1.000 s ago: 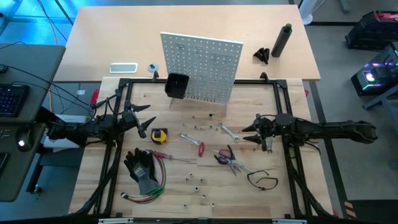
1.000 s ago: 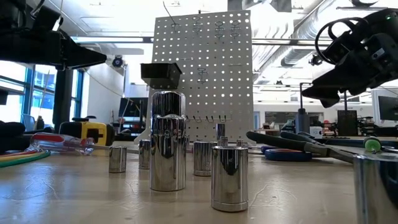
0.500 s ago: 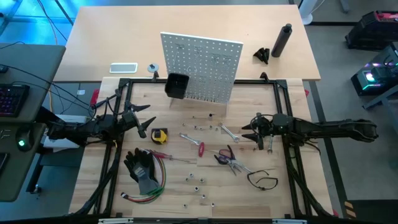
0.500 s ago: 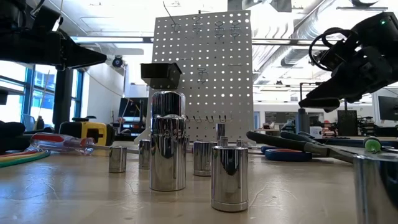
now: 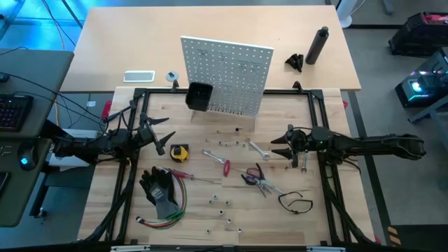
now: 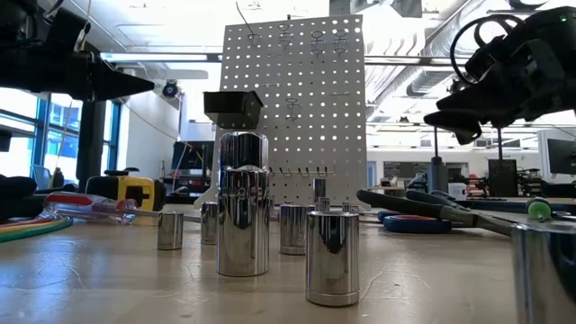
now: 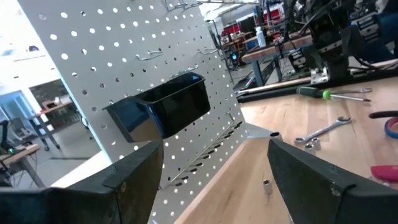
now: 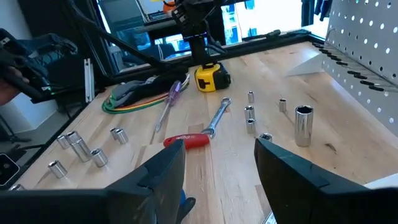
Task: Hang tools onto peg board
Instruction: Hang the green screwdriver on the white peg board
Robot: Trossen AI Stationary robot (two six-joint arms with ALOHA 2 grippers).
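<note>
The light wooden tabletop [image 5: 318, 217] carries scattered tools: a yellow tape measure [image 5: 180, 152], wrench [image 5: 257, 148], pliers [image 5: 256, 178], chrome sockets [image 6: 243, 216]. The peg board [image 5: 225, 75] stands upright at the back edge. Left gripper [image 5: 162, 133] spread wide, right gripper [image 5: 281, 148] parted, both empty; a workshop lies beyond

White peg board [image 5: 227, 75] (dotted w/ holes), black bin [image 5: 199, 96], yellow tape measure [image 5: 180, 152]
</note>
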